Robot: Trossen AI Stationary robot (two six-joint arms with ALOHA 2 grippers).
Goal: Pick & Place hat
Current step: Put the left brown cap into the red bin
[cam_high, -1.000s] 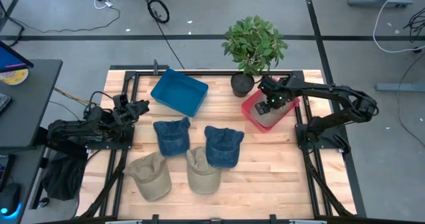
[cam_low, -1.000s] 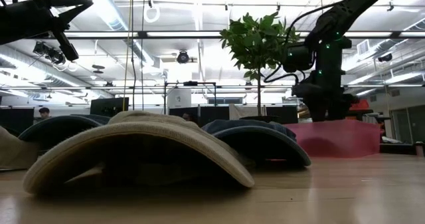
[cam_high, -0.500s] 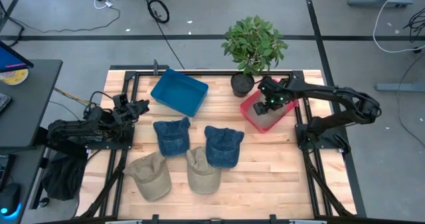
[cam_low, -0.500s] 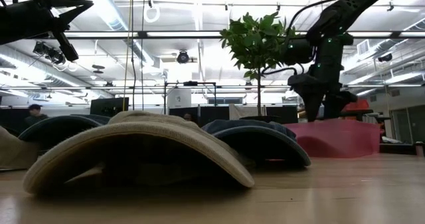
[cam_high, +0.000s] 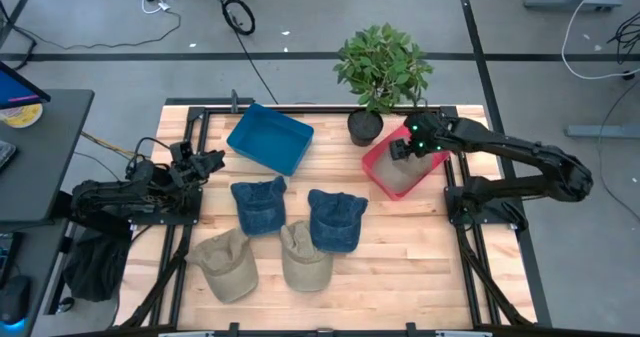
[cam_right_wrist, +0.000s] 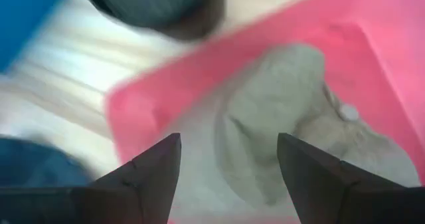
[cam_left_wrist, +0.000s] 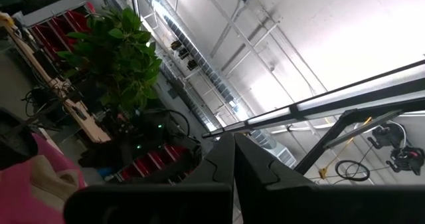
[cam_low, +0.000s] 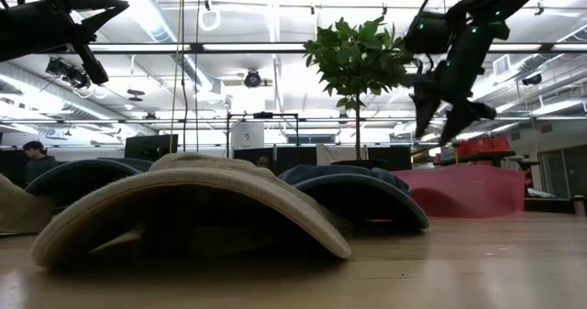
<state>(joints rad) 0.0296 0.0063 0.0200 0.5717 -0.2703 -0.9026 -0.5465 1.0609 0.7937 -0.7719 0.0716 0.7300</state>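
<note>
While no writing is legible, the right gripper (cam_right_wrist: 229, 159) hangs wide-jawed over the tan hat (cam_right_wrist: 292, 117) in the pink bin (cam_high: 377, 160).

high: straight down | low: table-level, level | right wrist: close over pink bin (cam_right_wrist: 372, 44), perhaps blurred | both see plant (cam_high: 383, 65)

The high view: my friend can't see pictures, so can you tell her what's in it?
From above, the right gripper hangs over a pink bin with a tan hat inside. Two blue hats and two tan hats lie on the wooden table, near a blue bin and a potted plant. The left gripper waits at the table's left edge.
</note>
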